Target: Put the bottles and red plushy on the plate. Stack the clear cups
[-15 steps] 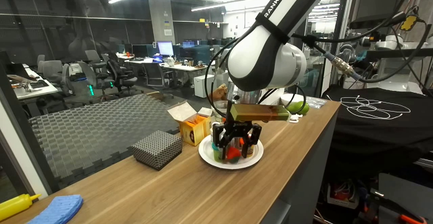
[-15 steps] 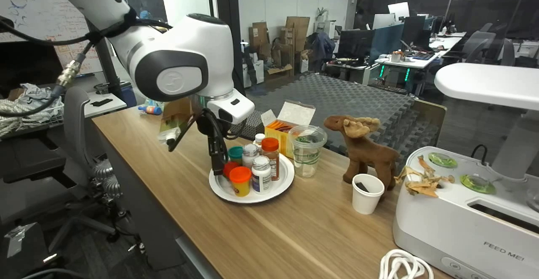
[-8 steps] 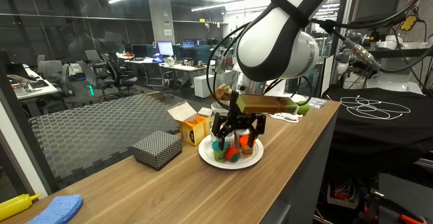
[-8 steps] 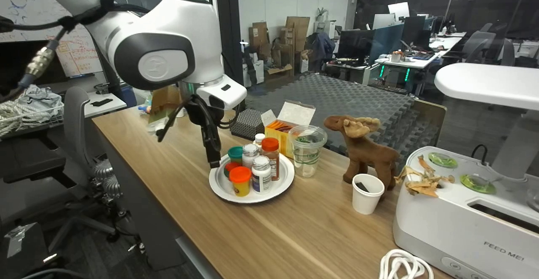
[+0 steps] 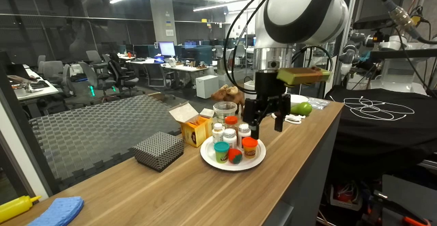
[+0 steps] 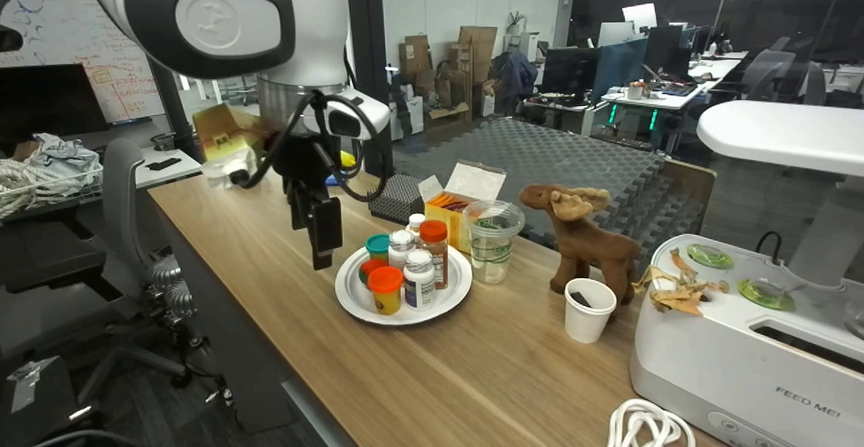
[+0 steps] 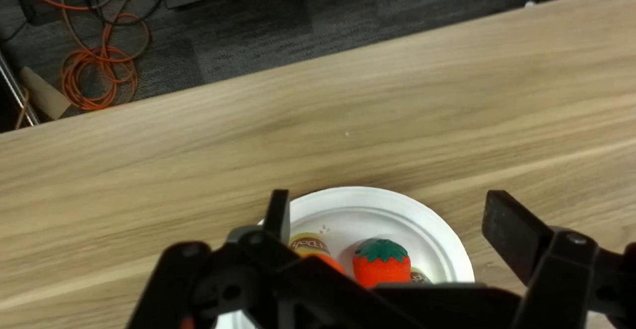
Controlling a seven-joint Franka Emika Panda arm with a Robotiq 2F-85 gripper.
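Likely done: your plate [image 6: 456, 292] holds bottles [image 6: 419, 283], red plushy [image 5: 235, 155]; clear cups [image 6: 492, 251] at its two o'clock in an exterior view look stacked; pincer [image 5: 267, 131] gapes.

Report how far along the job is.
Looks done: the small bottles and the red plushy sit on the plate; the clear cups look stacked, with layered rims, though see-through plastic leaves some doubt. In hand: nothing; the gripper hangs open and empty. Left: probably nothing, if they are truly nested.

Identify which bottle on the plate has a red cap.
The brown bottle, upright on the plate. It alone is brown and red-capped; the other three bottles are whitish, caps included.
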